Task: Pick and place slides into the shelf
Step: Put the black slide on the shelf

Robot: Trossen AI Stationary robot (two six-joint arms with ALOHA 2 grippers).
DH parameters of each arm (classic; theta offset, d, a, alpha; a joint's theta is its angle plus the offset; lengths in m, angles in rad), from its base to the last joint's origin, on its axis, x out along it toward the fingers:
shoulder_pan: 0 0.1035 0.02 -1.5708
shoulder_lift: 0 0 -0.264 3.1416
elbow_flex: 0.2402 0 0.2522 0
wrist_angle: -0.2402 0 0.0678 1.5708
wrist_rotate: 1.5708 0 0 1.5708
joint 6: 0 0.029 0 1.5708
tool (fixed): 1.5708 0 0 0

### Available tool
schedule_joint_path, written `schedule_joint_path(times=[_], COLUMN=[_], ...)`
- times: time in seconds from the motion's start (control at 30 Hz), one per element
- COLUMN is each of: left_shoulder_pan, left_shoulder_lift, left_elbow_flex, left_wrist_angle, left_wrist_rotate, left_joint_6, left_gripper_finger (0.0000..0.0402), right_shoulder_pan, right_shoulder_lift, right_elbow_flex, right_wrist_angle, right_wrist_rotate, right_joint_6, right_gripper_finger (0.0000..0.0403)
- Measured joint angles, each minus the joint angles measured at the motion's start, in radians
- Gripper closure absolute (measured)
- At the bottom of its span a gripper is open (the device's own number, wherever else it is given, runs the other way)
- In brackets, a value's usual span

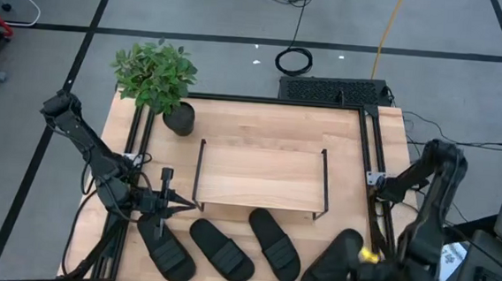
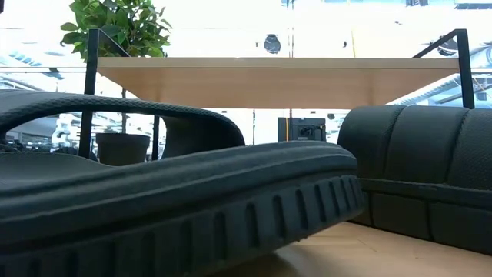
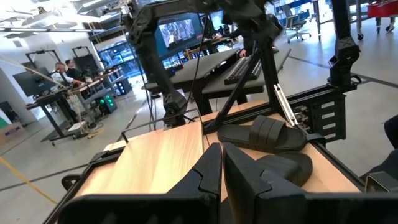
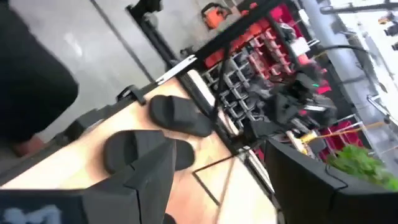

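Slides: four lie in a row on the counter [image 1: 349, 130] in front of the shelf [image 1: 262, 175], none on it. Left tool [image 1: 168, 207], fingers pressed together and holding nothing, hovers well above the leftmost slide [image 1: 165, 250]. Right tool [image 1: 368, 266] moves high above the counter near the rightmost slide [image 1: 331, 261], fingers spread wide.

Four black slides [image 1: 222, 249] lie on the pale wood worktop [image 1: 261, 123]. The shelf [image 1: 262, 177] has a light wood top and black frames. A green leafy plant [image 1: 154, 72] stands in a dark pot [image 1: 180, 118].
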Motion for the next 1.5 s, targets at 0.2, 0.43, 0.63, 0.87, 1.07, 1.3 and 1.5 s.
schedule_joint_path(times=[0.2,0.43,0.63,0.87,1.07,1.3,1.5], left_shoulder_pan=[0.000,0.000,0.000,0.000,0.000,0.000,0.000], left_shoulder_lift=[0.000,0.000,0.010,0.115,0.130,0.130,0.129], left_elbow_flex=[0.000,0.000,0.000,-0.001,-0.001,-0.001,-0.001], left_wrist_angle=[0.000,0.052,0.077,0.083,0.182,0.215,0.214], left_wrist_rotate=[0.000,0.001,0.005,0.010,0.010,0.010,0.010], left_joint_6=[-0.008,0.002,-0.025,0.013,0.037,0.046,0.045], left_gripper_finger=[0.0380,0.0380,0.0380,0.0380,0.0380,0.0380,0.0380], right_shoulder_pan=[0.015,0.017,0.015,-0.007,-0.025,-0.065,-0.086], right_shoulder_lift=[0.164,0.301,0.374,0.418,0.471,0.513,0.521], right_elbow_flex=[0.000,0.000,-0.001,-0.001,-0.001,-0.001,-0.001], right_wrist_angle=[0.122,0.170,0.179,0.283,0.276,0.251,0.124], right_wrist_rotate=[0.155,0.315,0.313,0.291,0.235,0.250,0.287], right_joint_6=[-0.099,-0.127,-0.057,0.113,0.109,0.139,0.289], right_gripper_finger=[0.0165,0.0165,0.0165,0.0165,0.0165,0.0165,0.0165])
